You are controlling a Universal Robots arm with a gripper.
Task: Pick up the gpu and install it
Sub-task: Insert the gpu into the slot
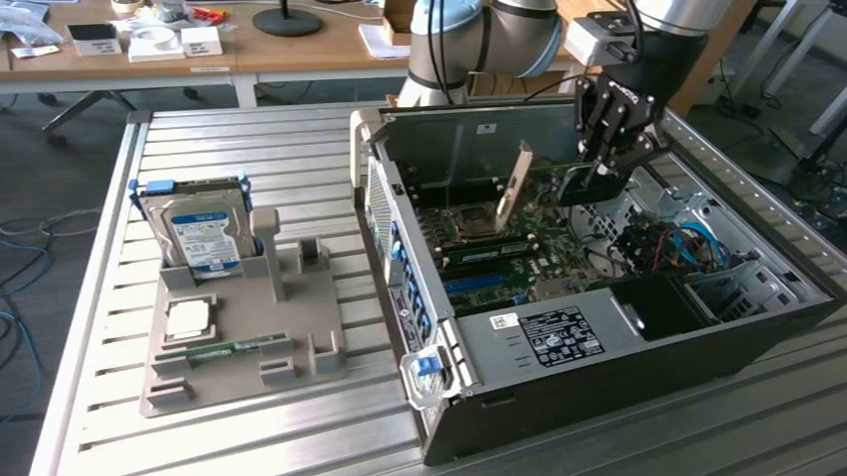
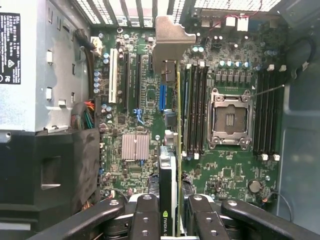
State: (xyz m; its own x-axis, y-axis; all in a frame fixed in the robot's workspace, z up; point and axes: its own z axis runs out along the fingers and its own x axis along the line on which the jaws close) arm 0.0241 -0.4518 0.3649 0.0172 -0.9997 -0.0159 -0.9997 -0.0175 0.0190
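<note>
Inside the open computer case [image 1: 596, 387], over the motherboard [image 2: 145, 100]. Held there in the gripper [image 2: 170, 212]: the gpu [image 2: 168, 175], seen edge-on in the wrist view, fingers [image 2: 148, 217] drawn in narrow and pressed against its two flat faces. Just a thin green line and a black block to go on — neither face readable. Silver end bracket [image 2: 170, 45] toward the case's vented rear wall. Cannot tell whether the card's lower edge touches a slot or hangs just clear of the board; hidden by the card itself. Near end cut off by the frame edge. In the exterior view, gripper down inside the case, card reduced to a dark shape behind the fingers. Well apart on the table [image 1: 265, 149], toward the exterior view's left: a grey tray [image 1: 238, 327] with a hard drive [image 1: 205, 238] upright in it, smaller parts too blurred to name.
</note>
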